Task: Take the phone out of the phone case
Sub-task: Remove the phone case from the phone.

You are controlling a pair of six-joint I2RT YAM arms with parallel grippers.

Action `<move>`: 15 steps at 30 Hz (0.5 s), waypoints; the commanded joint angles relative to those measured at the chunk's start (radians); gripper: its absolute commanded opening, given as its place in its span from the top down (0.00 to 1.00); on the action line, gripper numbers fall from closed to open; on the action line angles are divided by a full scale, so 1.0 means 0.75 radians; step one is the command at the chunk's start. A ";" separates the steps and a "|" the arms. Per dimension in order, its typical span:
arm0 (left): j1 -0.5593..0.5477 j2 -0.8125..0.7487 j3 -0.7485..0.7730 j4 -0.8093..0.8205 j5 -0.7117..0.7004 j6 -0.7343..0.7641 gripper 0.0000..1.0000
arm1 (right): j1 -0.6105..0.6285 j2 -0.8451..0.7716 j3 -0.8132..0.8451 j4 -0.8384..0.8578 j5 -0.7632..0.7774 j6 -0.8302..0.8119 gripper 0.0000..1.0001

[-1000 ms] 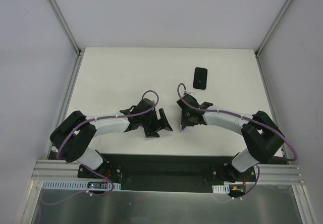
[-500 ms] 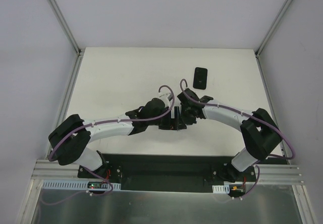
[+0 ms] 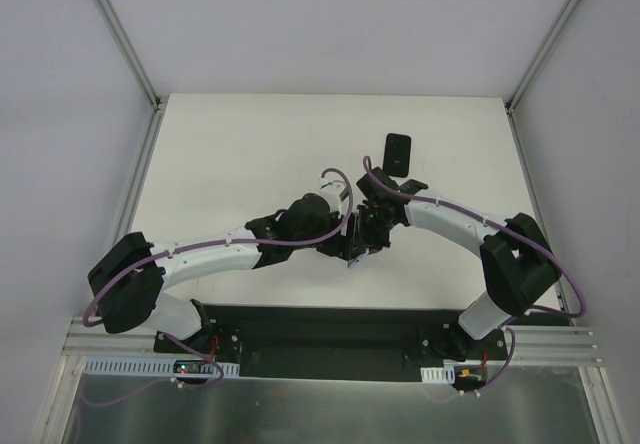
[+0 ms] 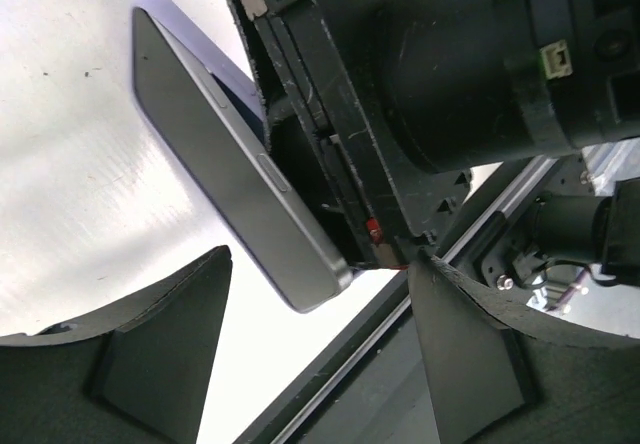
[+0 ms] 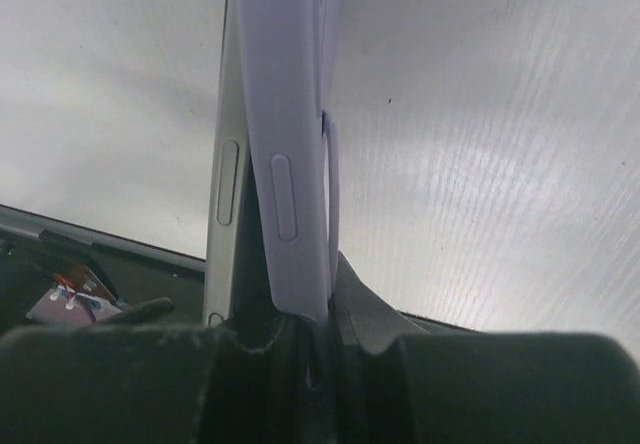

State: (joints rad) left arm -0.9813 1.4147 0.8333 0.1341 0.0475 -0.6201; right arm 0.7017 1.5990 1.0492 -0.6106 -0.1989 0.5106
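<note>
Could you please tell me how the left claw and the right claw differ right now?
The left claw is open; the right claw is shut. The right claw grips the phone case; the left claw holds nothing, its fingers flanking the phone's end. Both are black.

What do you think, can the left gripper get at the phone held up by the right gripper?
Probably yes. The left gripper stands open, the phone's free end just ahead of its fingers with nothing between. The right gripper clamps only the case.
</note>
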 commanded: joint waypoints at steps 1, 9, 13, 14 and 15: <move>0.020 -0.045 0.034 -0.048 -0.188 0.137 0.32 | -0.003 -0.040 0.057 -0.213 -0.168 -0.030 0.99; -0.015 -0.082 0.046 -0.134 -0.237 0.246 0.34 | -0.038 -0.031 0.049 -0.227 -0.168 -0.043 0.99; -0.060 -0.058 0.091 -0.171 -0.303 0.297 0.33 | -0.048 -0.029 0.059 -0.231 -0.168 -0.043 0.99; -0.068 -0.052 0.102 -0.171 -0.313 0.301 0.33 | -0.048 -0.027 0.065 -0.235 -0.166 -0.043 0.99; -0.078 -0.046 0.114 -0.171 -0.337 0.303 0.32 | -0.050 -0.029 0.076 -0.239 -0.164 -0.045 0.99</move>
State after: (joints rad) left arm -1.0241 1.3788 0.8631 0.0387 -0.0666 -0.4610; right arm 0.6678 1.5990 1.0622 -0.6769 -0.2687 0.4942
